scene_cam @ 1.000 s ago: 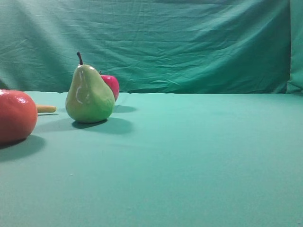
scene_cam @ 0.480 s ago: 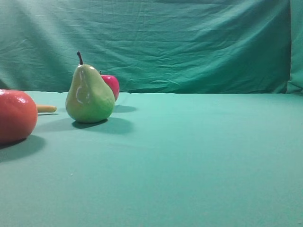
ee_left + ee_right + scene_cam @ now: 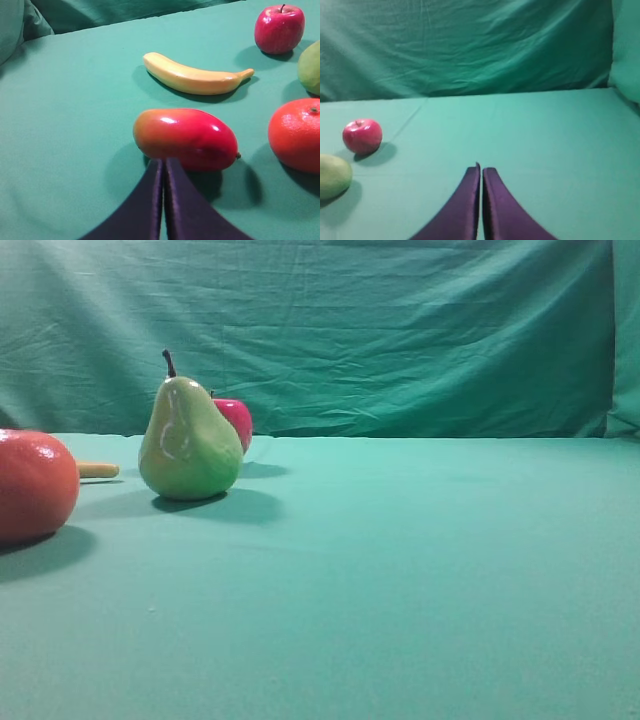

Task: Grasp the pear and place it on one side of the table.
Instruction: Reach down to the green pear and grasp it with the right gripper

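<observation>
The yellow-green pear [image 3: 190,442] stands upright on the teal table [image 3: 400,560] at the left of the exterior view, its dark stem up. Only its edge shows at the right border of the left wrist view [image 3: 311,67] and at the left border of the right wrist view [image 3: 332,176]. My left gripper [image 3: 163,161] is shut and empty, its tips just in front of a red mango. My right gripper [image 3: 481,168] is shut and empty over bare cloth, well to the right of the pear. Neither gripper appears in the exterior view.
A red apple [image 3: 236,420] sits just behind the pear. An orange-red round fruit [image 3: 35,485] lies at the left edge, with a banana [image 3: 195,77] and a red mango [image 3: 186,138] close by. A wrinkled green backdrop [image 3: 400,340] closes the far side.
</observation>
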### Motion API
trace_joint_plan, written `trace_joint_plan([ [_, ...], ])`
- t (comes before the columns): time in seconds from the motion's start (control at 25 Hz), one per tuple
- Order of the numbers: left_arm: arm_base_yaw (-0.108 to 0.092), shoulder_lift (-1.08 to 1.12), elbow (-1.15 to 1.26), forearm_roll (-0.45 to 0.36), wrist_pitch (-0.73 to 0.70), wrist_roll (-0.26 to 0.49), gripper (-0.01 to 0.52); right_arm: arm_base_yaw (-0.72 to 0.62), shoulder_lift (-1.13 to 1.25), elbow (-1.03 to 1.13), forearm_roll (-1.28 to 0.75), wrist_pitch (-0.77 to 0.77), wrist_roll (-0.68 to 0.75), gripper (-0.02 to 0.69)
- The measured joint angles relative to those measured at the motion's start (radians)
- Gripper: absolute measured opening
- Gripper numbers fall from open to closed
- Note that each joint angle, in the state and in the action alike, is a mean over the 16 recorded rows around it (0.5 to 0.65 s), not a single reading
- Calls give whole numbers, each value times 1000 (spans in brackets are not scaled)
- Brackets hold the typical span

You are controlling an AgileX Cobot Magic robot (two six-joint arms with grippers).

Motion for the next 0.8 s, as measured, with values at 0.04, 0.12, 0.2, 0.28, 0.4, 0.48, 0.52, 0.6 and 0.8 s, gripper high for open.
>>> trace_joint_plan([
  [0.04, 0, 0, 0, 0, 0, 0, 0, 21, 50, -24, 2, 5, -6, 0],
  [0.12, 0, 0, 0, 0, 0, 0, 0, 66, 154, -75, 6, 14, -24, 0],
  [0.2, 0, 0, 0, 0, 0, 0, 0, 114, 260, -128, 9, 22, -50, 0],
  [0.28, 0, 0, 0, 0, 0, 0, 0, 164, 366, -187, 12, 30, -79, 0],
  [0.4, 0, 0, 0, 0, 0, 0, 0, 236, 527, -286, 15, 42, -122, 0],
  [0.48, 0, 0, 0, 0, 0, 0, 0, 280, 633, -356, 16, 47, -152, 3],
  [0.52, 0, 0, 0, 0, 0, 0, 0, 300, 685, -393, 16, 48, -166, 10],
  [0.6, 0, 0, 0, 0, 0, 0, 0, 337, 788, -465, 16, 48, -193, 34],
  [0.8, 0, 0, 0, 0, 0, 0, 0, 410, 1014, -639, 16, 47, -253, 167],
])
